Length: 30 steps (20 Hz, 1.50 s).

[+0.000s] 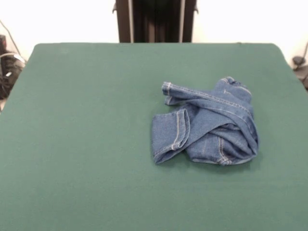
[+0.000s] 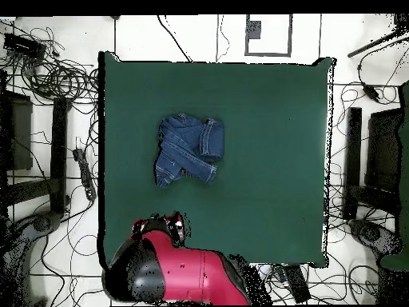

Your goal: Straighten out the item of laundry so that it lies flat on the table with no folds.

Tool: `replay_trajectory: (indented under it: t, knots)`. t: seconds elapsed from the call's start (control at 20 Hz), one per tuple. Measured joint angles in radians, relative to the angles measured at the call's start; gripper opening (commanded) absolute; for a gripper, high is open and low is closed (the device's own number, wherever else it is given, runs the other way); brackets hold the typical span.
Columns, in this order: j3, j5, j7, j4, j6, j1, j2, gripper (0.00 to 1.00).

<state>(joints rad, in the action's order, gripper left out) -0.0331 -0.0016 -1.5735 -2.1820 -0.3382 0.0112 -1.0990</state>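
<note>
jeans (image 1: 207, 122) crumpled on tabletop (image 1: 86, 144) | soft, limp denim | take hold at hemmed leg end | pincer state: open

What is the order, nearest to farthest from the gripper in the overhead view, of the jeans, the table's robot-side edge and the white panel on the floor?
From the gripper:
1. table's robot-side edge, right by it, picture bottom.
2. jeans, crumpled, left of the table's centre.
3. white panel, beyond the opposite edge, picture top.

Bright even light, blown-out white background, soft shadow under the jeans (image 1: 207, 122), mild overall blur
</note>
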Motion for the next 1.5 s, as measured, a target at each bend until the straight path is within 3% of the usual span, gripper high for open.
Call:
replay_trajectory:
  t: [0.85,1.5]
  knots:
    - [-0.020,-0.068,0.000,-0.013,0.197,-0.057,0.188,1.00]
    - [-0.023,-0.110,0.000,-0.035,0.279,-0.065,0.270,1.00]
